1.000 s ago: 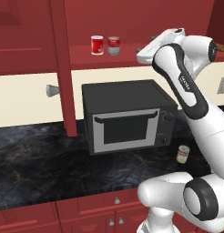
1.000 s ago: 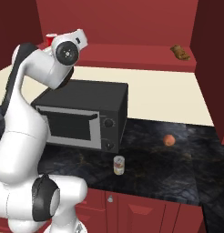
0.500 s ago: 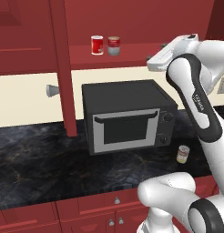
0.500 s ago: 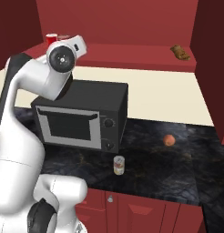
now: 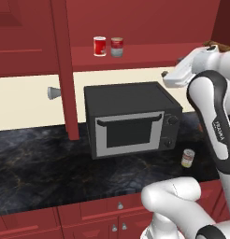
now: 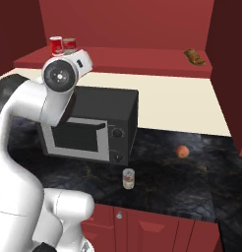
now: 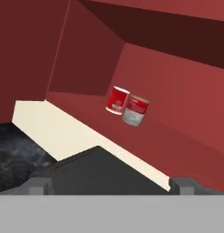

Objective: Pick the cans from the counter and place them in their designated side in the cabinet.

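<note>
A red-over-grey can stands upright on the cabinet shelf, touching or nearly touching an all-red can. A second can with a whitish label stands on the dark counter, in front of the microwave's right end. My gripper is open and holds nothing. It hangs above the microwave, well back from the shelf, and faces the shelf cans. In the left base view my white hand sits at the upper right, over the microwave's right end.
The all-red can with a white rim stands left of the grey one. A black microwave sits on the counter. The tall red door panel stands open on the left. An orange fruit lies on the counter, and a brown item lies on the shelf's right.
My hand has drawn back from the shelf, rightward and a little lower in the left base view, jaws still open. The cans have not moved.
</note>
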You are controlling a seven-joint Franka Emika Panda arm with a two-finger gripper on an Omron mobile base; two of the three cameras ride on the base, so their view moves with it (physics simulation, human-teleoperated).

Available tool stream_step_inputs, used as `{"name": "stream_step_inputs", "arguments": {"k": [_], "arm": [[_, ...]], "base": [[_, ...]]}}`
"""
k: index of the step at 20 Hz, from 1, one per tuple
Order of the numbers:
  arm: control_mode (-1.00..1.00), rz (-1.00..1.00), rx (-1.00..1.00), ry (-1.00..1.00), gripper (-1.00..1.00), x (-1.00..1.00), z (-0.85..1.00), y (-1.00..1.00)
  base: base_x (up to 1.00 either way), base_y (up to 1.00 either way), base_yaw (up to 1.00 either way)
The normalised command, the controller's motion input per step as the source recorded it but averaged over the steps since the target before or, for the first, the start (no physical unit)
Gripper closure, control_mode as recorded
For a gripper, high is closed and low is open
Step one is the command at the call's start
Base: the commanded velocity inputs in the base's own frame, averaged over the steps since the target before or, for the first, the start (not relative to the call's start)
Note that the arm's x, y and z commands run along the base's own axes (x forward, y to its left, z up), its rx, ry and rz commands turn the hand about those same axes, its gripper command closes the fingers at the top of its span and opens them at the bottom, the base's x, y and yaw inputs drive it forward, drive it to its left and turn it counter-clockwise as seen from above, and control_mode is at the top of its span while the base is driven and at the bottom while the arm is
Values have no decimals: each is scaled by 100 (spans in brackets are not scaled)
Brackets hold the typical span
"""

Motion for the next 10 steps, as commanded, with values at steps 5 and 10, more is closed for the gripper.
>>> {"name": "stream_step_inputs", "arguments": {"k": [5,10], "arm": [[-100,-20,0,13,-100,-36,-27,-13],[-100,-24,1,15,-100,-36,-23,-20]], "base": [[0,0,0],[0,0,0]]}}
